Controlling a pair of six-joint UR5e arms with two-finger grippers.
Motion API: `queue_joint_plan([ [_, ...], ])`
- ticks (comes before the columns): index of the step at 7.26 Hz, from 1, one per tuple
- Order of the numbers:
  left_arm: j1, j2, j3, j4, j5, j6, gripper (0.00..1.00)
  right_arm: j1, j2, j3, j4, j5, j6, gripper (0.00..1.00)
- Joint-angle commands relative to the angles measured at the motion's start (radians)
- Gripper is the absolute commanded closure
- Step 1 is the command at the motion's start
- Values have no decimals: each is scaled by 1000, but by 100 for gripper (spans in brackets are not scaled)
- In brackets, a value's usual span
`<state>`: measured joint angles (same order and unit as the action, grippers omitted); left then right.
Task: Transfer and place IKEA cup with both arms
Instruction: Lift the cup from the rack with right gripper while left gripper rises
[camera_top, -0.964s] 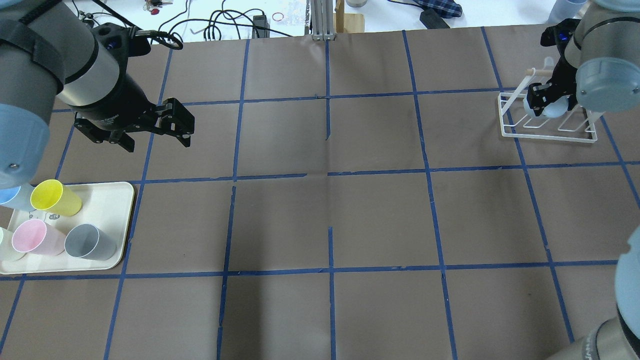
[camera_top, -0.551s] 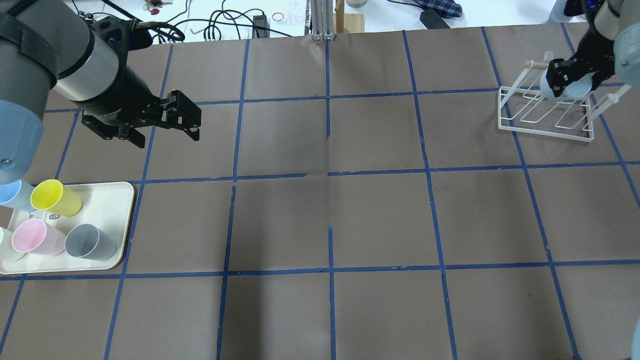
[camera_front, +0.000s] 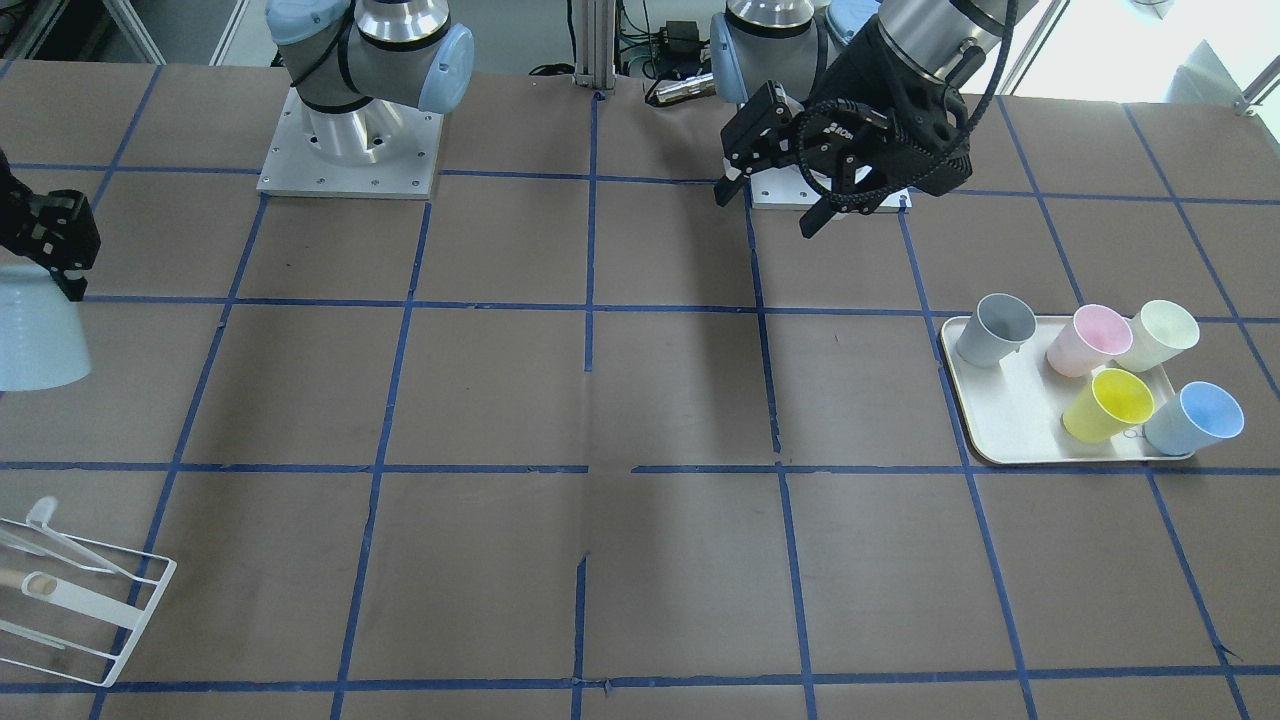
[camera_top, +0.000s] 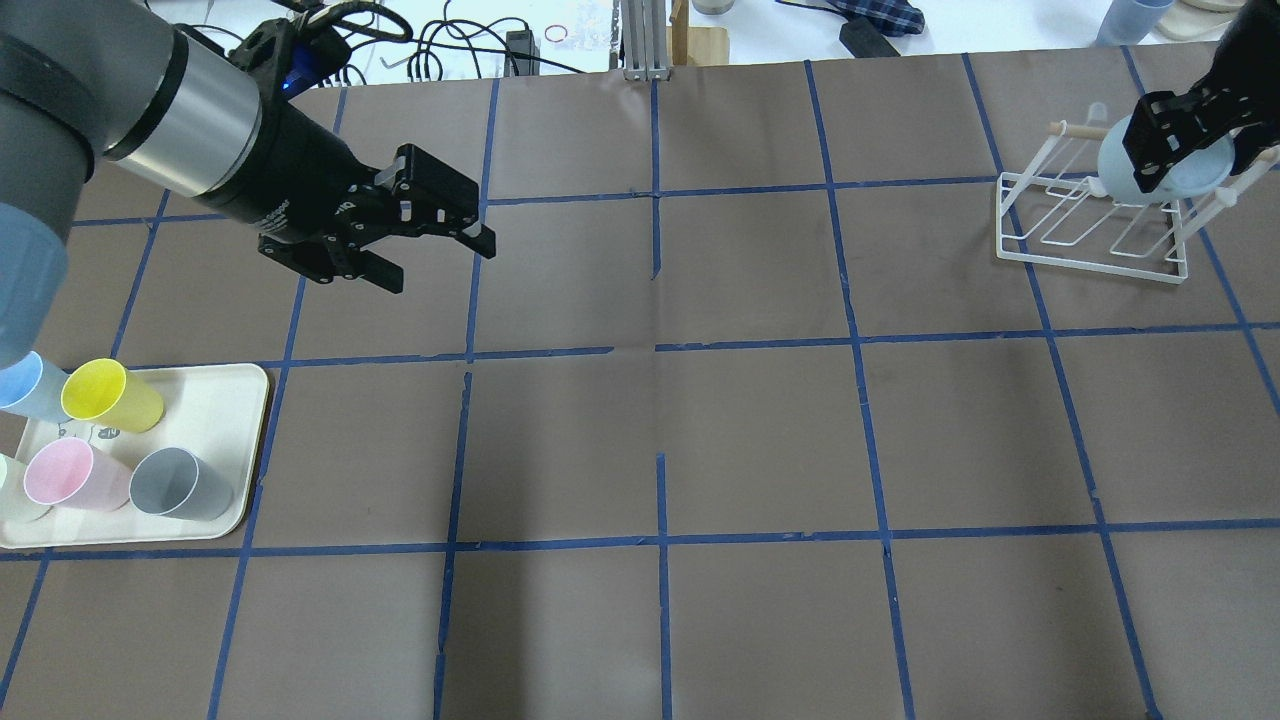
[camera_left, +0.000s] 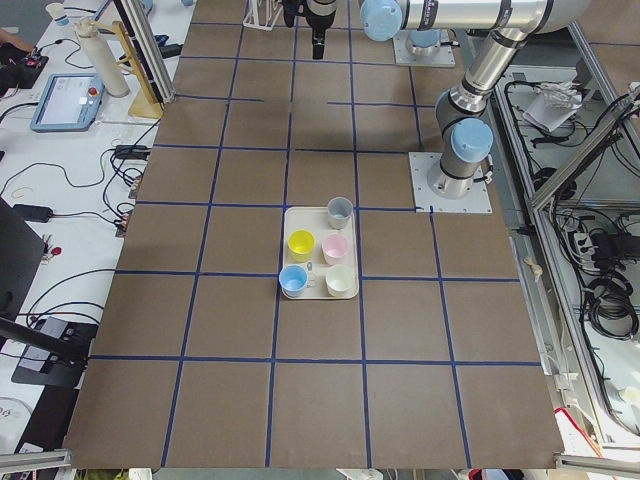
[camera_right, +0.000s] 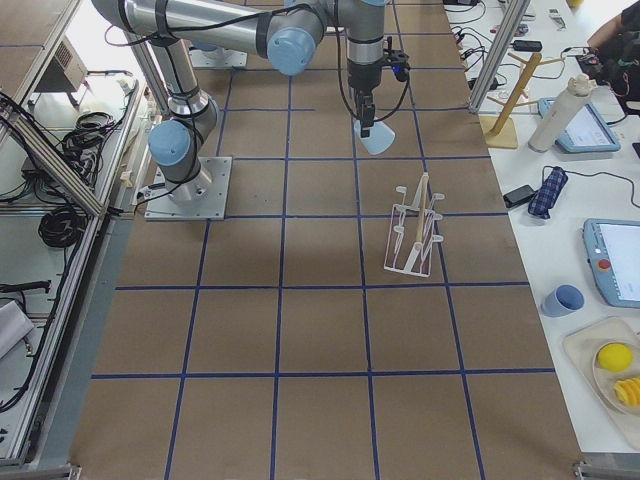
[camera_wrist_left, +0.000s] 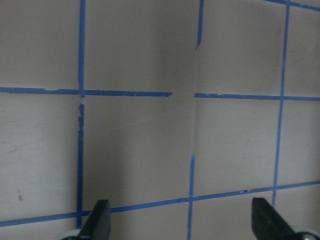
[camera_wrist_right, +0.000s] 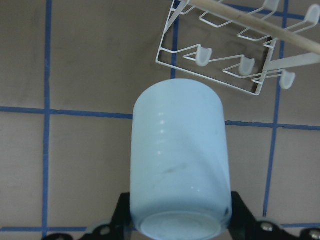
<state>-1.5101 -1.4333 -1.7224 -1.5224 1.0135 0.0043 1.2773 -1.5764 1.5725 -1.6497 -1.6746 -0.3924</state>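
The IKEA cup (camera_wrist_right: 177, 160) is a light-blue tumbler. My right gripper (camera_top: 1172, 140) is shut on it near its base and holds it mouth-down in the air beside the white wire rack (camera_top: 1090, 240). It also shows in the front view (camera_front: 35, 335) under the right gripper (camera_front: 50, 240), and in the right view (camera_right: 377, 138). My left gripper (camera_top: 440, 262) is open and empty, above the table's left half. It also shows in the front view (camera_front: 768, 212) and the left wrist view (camera_wrist_left: 181, 222).
A cream tray (camera_top: 215, 400) at the left edge holds a yellow cup (camera_top: 110, 395), a pink cup (camera_top: 70, 475), a grey cup (camera_top: 180, 483), a near-twin blue cup (camera_front: 1195, 418) and a pale one. Brown paper with blue tape lines covers the table.
My right gripper has lifted the blue cup up and away from the rack, toward the far right. My left gripper has moved right toward the table's middle, still open.
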Motion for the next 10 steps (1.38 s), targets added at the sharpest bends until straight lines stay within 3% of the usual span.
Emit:
queue_joint_plan([
  [1, 66, -16, -22, -76, -276, 11, 0, -1, -7, -21, 184, 155, 3, 47],
  [4, 134, -44, -57, -196, -591, 36, 0, -21, 38, -37, 353, 399, 73, 48],
  [5, 137, -56, -107, -196, -751, 34, 0, -70, 61, -35, 440, 485, 82, 48],
  [7, 130, -61, -173, -179, -831, 71, 0, -191, 75, -34, 696, 679, 87, 49],
  [8, 128, -65, -198, -182, -916, 115, 0, -202, 81, -22, 782, 785, 130, 50],
  [10, 120, -79, -210, -144, -929, 169, 0, -219, 120, -22, 924, 951, 243, 49],
])
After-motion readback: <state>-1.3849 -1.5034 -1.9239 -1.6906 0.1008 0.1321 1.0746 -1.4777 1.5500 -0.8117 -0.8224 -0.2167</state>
